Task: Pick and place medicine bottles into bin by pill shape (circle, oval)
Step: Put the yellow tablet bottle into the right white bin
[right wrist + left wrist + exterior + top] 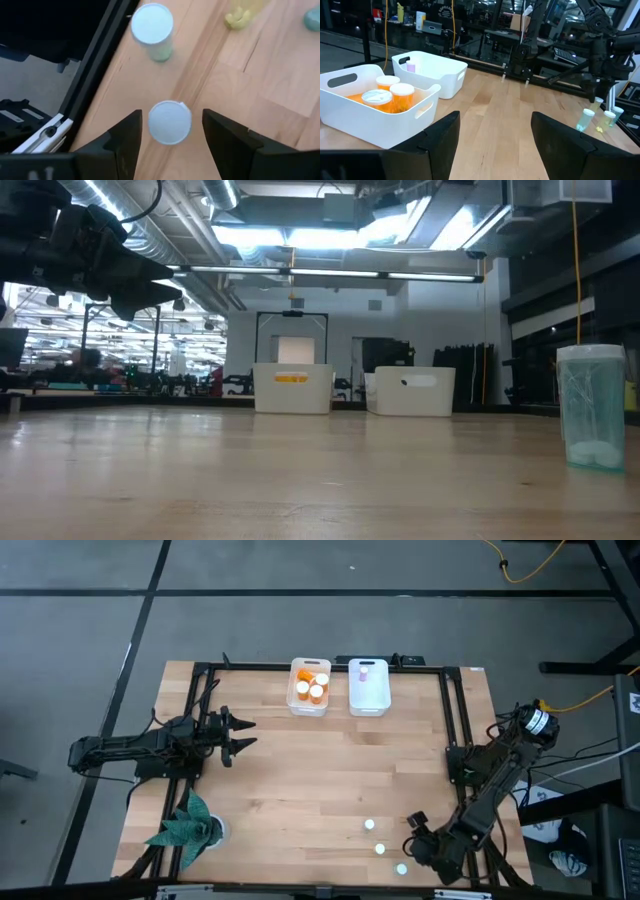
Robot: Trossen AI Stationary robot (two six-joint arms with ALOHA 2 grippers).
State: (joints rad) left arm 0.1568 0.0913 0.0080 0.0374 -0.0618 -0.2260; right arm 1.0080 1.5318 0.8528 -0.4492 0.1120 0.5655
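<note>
Four small white-capped bottles (pixel 380 849) stand on the table near its near right corner. My right gripper (pixel 415 825) hovers over them, open. In the right wrist view its fingers (pixel 170 135) stand on either side of one bottle's white cap (pixel 170 122), with gaps on both sides; a second pale green bottle (pixel 152 27) stands beyond. Orange bottles (pixel 311 686) stand in the left white bin (pixel 296 705). One small bottle (pixel 365 668) stands in the right white bin (pixel 370 705). My left gripper (pixel 240 733) waits open at the table's left, above the table.
A green plant-like thing (pixel 188 825) sits at the near left corner. Black frame rails (pixel 455 710) run along the table's sides and far edge. Small yellow pills lie inside a small clear bottle. One pale bottle (pixel 592 408) shows close in the low view.
</note>
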